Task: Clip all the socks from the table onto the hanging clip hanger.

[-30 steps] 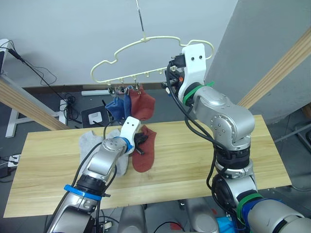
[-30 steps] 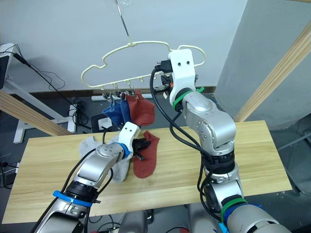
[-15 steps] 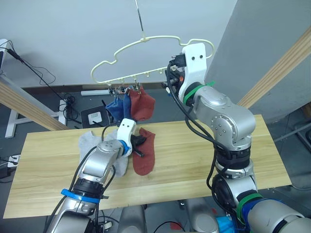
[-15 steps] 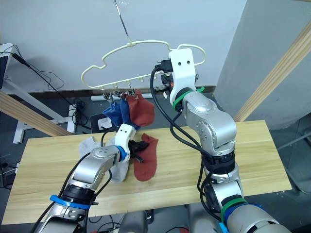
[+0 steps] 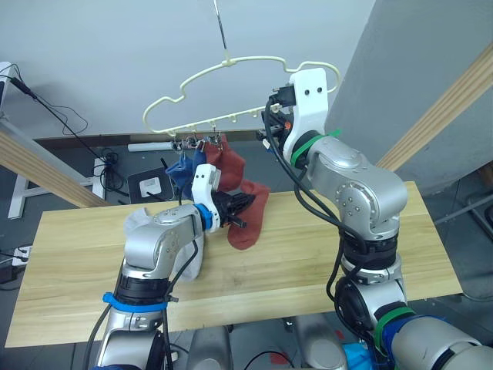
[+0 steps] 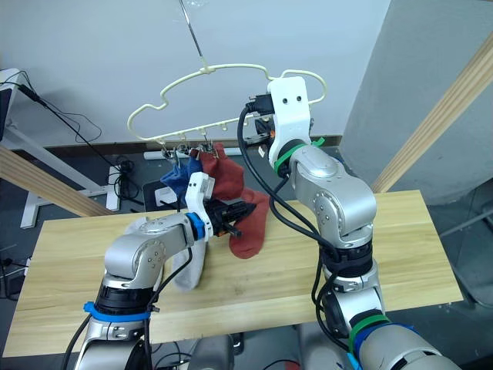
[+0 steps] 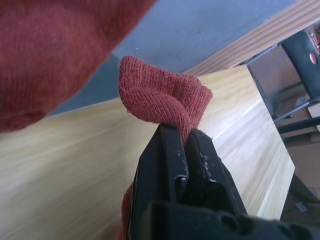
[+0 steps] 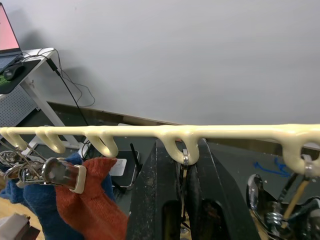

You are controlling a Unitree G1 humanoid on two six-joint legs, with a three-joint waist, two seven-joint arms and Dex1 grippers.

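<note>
The left pincer (image 5: pixel 240 206) is pinching a red sock (image 5: pixel 250 217), lifted off the desk (image 5: pixel 323 262). At its 12 o'clock hangs the hanger (image 5: pixel 231 92), where the right pincer (image 8: pixel 184 175) is pressed together around a clip. 2 grey socks (image 5: pixel 166 231) lie on the desk.

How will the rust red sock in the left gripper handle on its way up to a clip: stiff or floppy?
Likely floppy: the rust red sock droops from the left gripper, its end bunching above the fingers. Probably light, since a small pinch lifts it off the table. The knit looks grippy, so slipping seems unlikely.
</note>
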